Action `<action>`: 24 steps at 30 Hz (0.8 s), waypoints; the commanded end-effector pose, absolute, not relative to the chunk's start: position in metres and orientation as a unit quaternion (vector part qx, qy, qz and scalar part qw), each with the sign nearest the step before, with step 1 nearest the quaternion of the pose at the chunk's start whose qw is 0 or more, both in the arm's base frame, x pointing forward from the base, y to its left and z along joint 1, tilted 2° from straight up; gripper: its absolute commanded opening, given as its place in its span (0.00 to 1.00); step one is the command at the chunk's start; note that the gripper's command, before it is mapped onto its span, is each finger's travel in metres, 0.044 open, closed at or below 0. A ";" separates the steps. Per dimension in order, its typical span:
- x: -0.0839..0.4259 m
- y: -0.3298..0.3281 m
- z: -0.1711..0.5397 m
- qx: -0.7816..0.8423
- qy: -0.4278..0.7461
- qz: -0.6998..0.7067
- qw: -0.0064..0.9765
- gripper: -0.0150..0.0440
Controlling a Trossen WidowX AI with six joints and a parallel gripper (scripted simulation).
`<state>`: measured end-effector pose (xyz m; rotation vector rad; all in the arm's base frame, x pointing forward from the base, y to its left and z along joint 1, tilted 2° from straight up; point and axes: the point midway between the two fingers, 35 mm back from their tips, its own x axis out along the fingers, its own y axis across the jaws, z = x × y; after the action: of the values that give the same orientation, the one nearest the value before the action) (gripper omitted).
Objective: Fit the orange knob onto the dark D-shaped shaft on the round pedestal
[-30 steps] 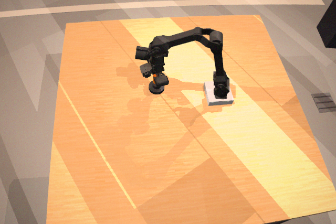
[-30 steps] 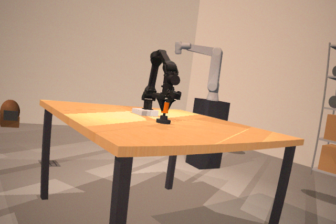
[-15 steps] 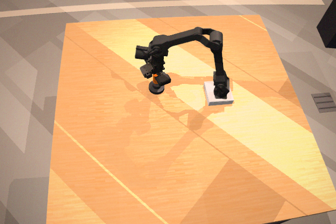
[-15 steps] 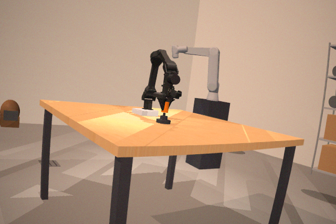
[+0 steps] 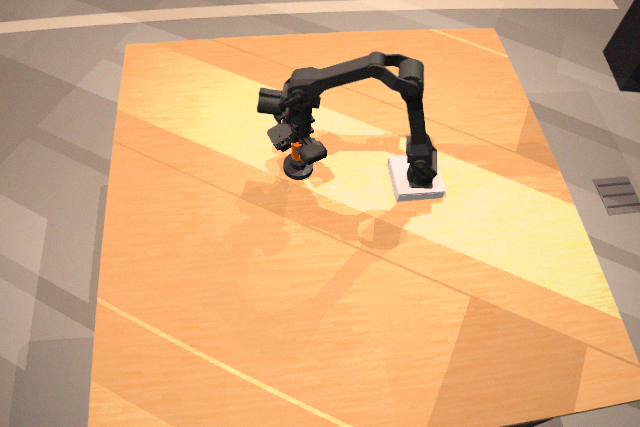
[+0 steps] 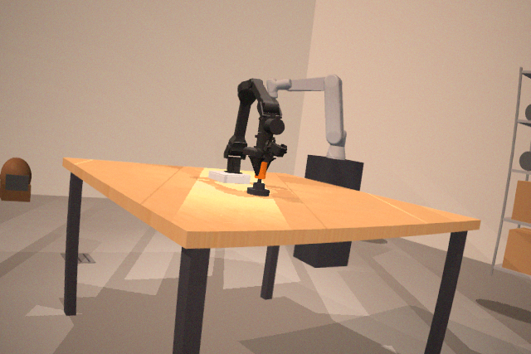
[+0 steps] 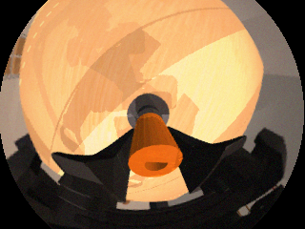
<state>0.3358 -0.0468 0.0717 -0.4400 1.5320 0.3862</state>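
The orange knob [image 5: 296, 152] [image 6: 262, 170] [image 7: 152, 135] is between the two dark fingers of my gripper [image 5: 297, 150] [image 6: 260, 168] [image 7: 151, 130], which is shut on it. The knob looks slightly tilted in the exterior view. The round dark pedestal [image 5: 298, 172] [image 6: 258, 191] [image 7: 135, 114] stands on the table below the knob. A short piece of the dark shaft [image 6: 259, 181] shows between the knob's lower end and the pedestal's raised middle. The knob's lower end meets the shaft's top or is just around it; I cannot tell which. The shaft's flat side is hidden.
The arm's white base block [image 5: 395, 182] [image 6: 229, 177] sits on the wooden table [image 5: 232, 267] [image 6: 343, 208], to the right of the pedestal in the top view. A grey arm [image 6: 333, 110] on a dark stand [image 6: 334, 172] is behind the table.
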 end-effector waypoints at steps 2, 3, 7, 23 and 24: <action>0.336 -0.048 0.071 -0.200 0.683 0.172 0.682 0.25; 0.336 -0.048 0.071 -0.200 0.683 0.172 0.682 0.25; 0.336 -0.048 0.071 -0.200 0.683 0.172 0.682 0.25; 0.336 -0.047 0.076 -0.229 0.675 0.202 0.672 0.25; 0.336 -0.047 0.076 -0.242 0.670 0.215 0.668 0.25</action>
<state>0.3369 -0.0468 0.0740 -0.4836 1.5228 0.4289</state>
